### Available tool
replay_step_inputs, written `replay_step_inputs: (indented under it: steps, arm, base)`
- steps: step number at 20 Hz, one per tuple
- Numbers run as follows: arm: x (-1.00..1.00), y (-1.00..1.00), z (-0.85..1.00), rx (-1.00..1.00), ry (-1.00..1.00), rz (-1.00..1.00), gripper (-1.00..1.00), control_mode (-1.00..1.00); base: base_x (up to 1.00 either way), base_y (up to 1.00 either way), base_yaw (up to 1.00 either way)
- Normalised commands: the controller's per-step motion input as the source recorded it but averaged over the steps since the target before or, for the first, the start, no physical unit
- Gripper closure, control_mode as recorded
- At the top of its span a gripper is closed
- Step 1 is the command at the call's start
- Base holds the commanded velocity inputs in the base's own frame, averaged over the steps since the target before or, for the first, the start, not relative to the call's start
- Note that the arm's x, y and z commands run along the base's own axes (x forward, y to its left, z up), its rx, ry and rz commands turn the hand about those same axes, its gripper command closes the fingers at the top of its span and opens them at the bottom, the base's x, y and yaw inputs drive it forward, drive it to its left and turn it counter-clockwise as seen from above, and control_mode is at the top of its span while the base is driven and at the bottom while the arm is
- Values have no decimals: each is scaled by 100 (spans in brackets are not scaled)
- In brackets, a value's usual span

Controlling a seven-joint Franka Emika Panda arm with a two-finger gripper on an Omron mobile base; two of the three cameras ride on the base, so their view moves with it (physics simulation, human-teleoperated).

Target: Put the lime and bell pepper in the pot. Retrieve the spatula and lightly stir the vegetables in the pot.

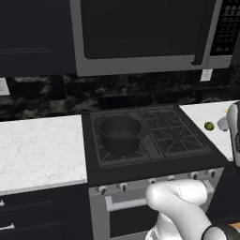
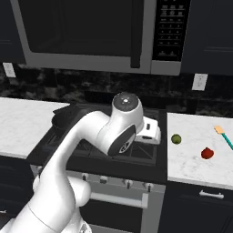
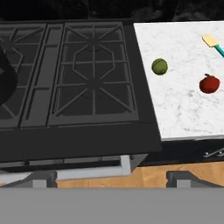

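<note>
Gripper (image 3: 112, 178) wide open, holding nothing, high over the stove front. Lime (image 3: 159, 66) near counter's left edge, bell pepper (image 3: 209, 84) further right, both apart. Pot (image 1: 120, 133) empty on left burner. Center over lime, descend straight, close gently, it'll roll

The stove (image 1: 150, 140) sits at the centre of the left base view, with the pot (image 1: 120, 133) on its left burner and the microwave (image 1: 140, 33) above it. In the right base view, the counter (image 2: 195, 154) lies at the right of the frame. On it the lime (image 2: 176, 139) lies nearest the stove, the bell pepper (image 2: 207, 153) lower right of it, and the spatula (image 2: 224, 135) at the right edge, above the pepper. All three lie apart.
</note>
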Motion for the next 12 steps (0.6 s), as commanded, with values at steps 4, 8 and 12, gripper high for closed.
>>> replay_step_inputs:
  steps: [4,8,12]
  arm:
    - [40,-85,-14,0,0,0,-100,-100]
    - [68,-68,-26,0,0,0,-100,-100]
    - [70,-36,-30,0,0,3,-100,-100]
  base:
    - [0,0,0]
    - [0,0,0]
    - [0,0,0]
